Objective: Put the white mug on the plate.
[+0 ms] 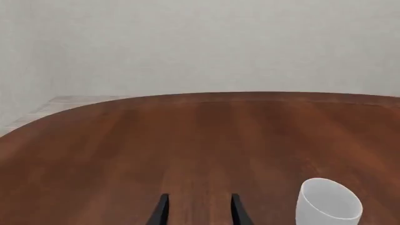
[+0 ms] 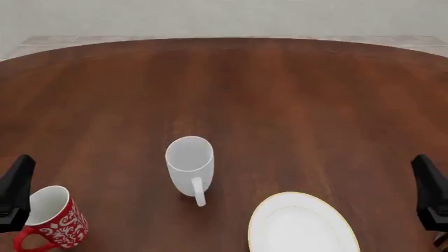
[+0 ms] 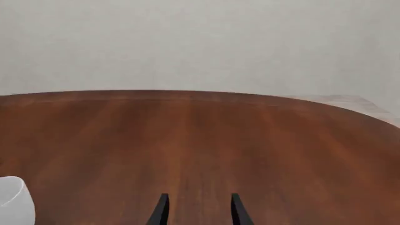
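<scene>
In the front view, the left gripper (image 2: 16,193) is a dark shape at the lower left edge of the frame, and the right gripper (image 2: 433,192) is a matching dark shape at the lower right edge. Both stay low and at the sides, well apart from the things in the middle. Each wrist view shows two thin black fingers (image 1: 162,211) with a clear gap between them and only bare wood there, so both pairs of fingers (image 3: 162,211) are apart and hold nothing.

The plain glossy white ceramic mug (image 2: 190,169) stands upright on the dark brown wooden tabletop (image 2: 280,94), a little left of the centre of the front view, with its loop handle turned toward the lower edge of the frame. The round flat white plate with a thin gold-yellow rim (image 2: 302,224) lies at the lower centre-right, near the mug but not touching it. The red mug with a white floral pattern (image 2: 49,218) is in the lower left corner, just beside the left gripper; it seems slightly tilted, but this is hard to tell.

The left wrist view shows the white mug in its lower right, and the right wrist view shows only a small white piece, probably the same mug, at its lower left edge. The plate and the red mug appear only in the front view.
</scene>
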{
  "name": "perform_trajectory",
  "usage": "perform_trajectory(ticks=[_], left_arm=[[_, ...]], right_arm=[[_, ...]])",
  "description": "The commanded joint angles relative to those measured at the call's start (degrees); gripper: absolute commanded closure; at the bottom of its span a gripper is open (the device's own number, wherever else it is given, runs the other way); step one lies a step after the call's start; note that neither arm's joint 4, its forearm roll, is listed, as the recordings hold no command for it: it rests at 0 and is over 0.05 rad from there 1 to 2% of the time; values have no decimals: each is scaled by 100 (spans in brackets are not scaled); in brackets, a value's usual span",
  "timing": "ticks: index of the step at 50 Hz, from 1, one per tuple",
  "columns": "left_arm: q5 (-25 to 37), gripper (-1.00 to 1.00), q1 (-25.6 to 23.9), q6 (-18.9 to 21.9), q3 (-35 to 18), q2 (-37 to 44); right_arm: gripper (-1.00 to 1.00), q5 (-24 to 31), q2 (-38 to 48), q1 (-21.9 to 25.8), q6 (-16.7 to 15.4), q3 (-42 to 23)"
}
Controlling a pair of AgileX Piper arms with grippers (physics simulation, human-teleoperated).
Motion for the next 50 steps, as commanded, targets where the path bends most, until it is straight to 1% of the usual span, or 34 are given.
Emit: perform_trajectory(ticks=[1, 27, 30, 31, 35, 38, 39, 42, 44, 45, 46, 47, 49, 50], left_arm=[[-10, -100, -7, 5, -16, 28], [-68, -100, -4, -1, 2, 73], [-66, -100, -3, -1, 1, 74], [-64, -100, -3, 0, 1, 74], [-74, -100, -3, 2, 2, 85], [-91, -100, -4, 3, 4, 100], [-95, -100, -4, 3, 5, 104], [-109, -100, -4, 3, 5, 119], [-101, -100, -5, 3, 5, 109], [-101, -100, -5, 3, 5, 109], [-93, -100, -4, 5, 6, 101], [-78, -100, -5, 13, 5, 76], [-77, -100, -5, 14, 5, 74], [-87, -100, -4, 8, 5, 90]], right_arm=[[-100, 17, -4, 18, 10, -24], [-100, -110, 217, 152, -45, -52], [-100, -39, 300, 251, -84, -223], [-100, 29, 366, 356, -101, -365], [-100, 216, 492, 473, -78, -694], [-100, 400, 634, 682, -111, -1054], [-100, 468, 648, 787, -215, -1168], [-100, 595, 734, 921, -167, -1358], [-100, 775, 924, 1153, -242, -1632], [-100, 775, 926, 1153, -242, -1634], [-100, 858, 1021, 1235, -179, -1766], [-100, 960, 1167, 1361, -298, -1917], [-100, 992, 1242, 1393, -286, -1967], [-100, 1094, 1403, 1438, -327, -2110]])
